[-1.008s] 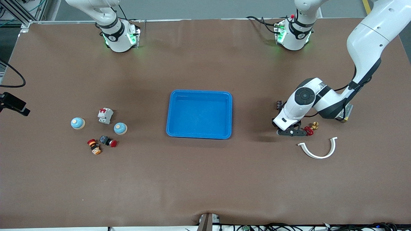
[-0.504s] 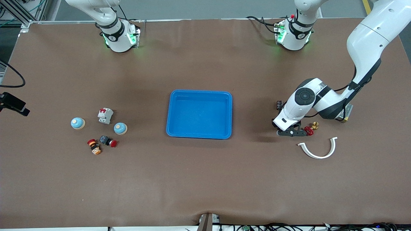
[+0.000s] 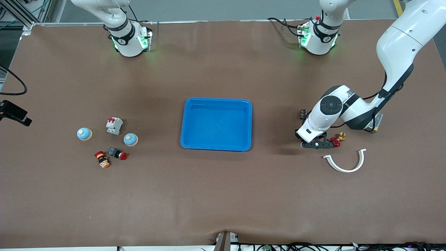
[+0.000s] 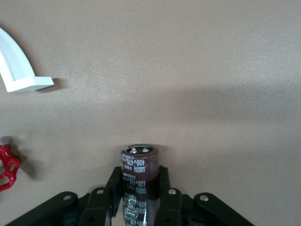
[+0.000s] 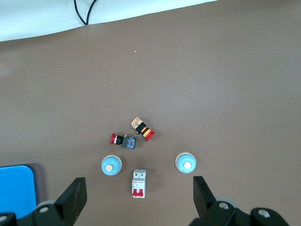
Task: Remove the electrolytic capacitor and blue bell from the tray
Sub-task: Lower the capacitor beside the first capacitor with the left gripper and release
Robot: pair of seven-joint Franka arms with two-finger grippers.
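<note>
left gripper (image 4: 139,197) down low at the left arm's end of the tabletop, clamped on the electrolytic capacitor (image 4: 138,167), brown can just above the brown surface, well apart from the tray (image 3: 216,124). tray sitting mid-table, showing bare blue inside. two blue bells (image 3: 130,139) (image 3: 84,134) out on the tabletop toward the right arm's end, beside a white circuit breaker (image 3: 114,125) and two push buttons (image 3: 117,153) (image 3: 102,159). right gripper (image 5: 136,200) parked high over that cluster, jaws wide apart, holding nothing, waiting. looks like the last step, a set-down. risk here: letting go with the can tilted, so a roll toward the red valve handle (image 4: 6,167) or the white curved bracket (image 4: 19,70) close by. also a snag on the fingers while lifting away, tipping it over.
</note>
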